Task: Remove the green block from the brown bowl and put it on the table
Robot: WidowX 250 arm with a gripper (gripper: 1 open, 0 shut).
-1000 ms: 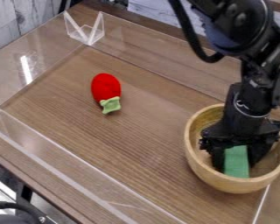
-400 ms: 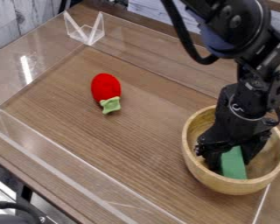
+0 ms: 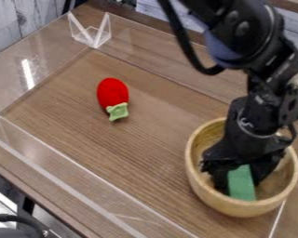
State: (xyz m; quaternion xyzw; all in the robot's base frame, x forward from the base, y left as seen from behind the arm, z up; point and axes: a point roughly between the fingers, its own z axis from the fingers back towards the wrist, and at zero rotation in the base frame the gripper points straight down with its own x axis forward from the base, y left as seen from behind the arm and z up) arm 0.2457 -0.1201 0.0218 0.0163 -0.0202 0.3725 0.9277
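Reaching steeply down from twelve o'clock, black jointed arm (image 3: 245, 42) with black gripper (image 3: 246, 169) lowered inside the round light-tan wooden bowl (image 3: 204, 180). Jaws spread wide, straddling the flat mid-green block (image 3: 244, 182) lying in the bowl, nothing lifted. Compared with a second ago: bowl slid slightly toward seven o'clock, block shifted with it, gripper moved along too. Red strawberry-like toy (image 3: 112, 94) at ten o'clock from the bowl, unmoved on the brown wood-grain table (image 3: 139, 158). Fingertips blurred; contact with block unclear. Bowl's three-o'clock side near the picture's edge.
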